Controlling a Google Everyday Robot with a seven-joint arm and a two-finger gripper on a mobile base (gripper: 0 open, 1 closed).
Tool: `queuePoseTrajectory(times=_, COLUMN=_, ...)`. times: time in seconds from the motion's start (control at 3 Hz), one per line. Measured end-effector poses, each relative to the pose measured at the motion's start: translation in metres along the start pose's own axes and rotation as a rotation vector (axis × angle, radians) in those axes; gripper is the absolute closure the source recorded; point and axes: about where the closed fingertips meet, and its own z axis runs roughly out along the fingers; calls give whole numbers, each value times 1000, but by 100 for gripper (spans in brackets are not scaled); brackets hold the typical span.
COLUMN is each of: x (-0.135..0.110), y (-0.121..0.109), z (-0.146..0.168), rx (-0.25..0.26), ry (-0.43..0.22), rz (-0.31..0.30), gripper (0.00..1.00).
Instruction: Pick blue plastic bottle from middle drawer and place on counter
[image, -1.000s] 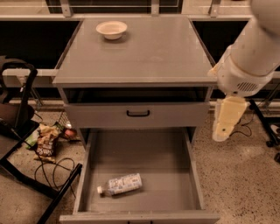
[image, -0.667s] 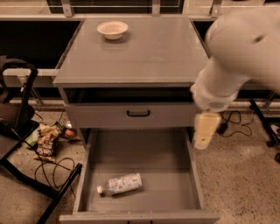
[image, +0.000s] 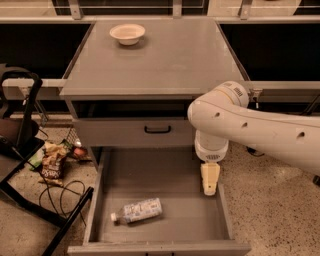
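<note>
End effector (image: 210, 187), grip unclear, above grey middle drawer (image: 160, 182), blue plastic bottle (image: 138, 210) inside

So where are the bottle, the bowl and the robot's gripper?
bottle (image: 139, 210): camera view, middle of its label.
bowl (image: 127, 34): camera view, its hollow centre.
gripper (image: 210, 189): camera view, its tip, hanging over the right side of the drawer (image: 165, 172).

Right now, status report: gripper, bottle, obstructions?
Gripper over middle drawer, right side, holding nothing. Blue plastic bottle lying on its side, drawer floor, front left, apart from gripper. Nothing between them.
</note>
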Motion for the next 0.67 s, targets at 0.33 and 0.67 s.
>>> queuePoseTrajectory(times=0.33, x=0, y=0, z=0, rx=0, ry=0, rz=0, gripper=0)
queuePoseTrajectory(times=0.67, x=-34, y=0, z=38, rx=-36, ry=-40, rz=-59, gripper=0)
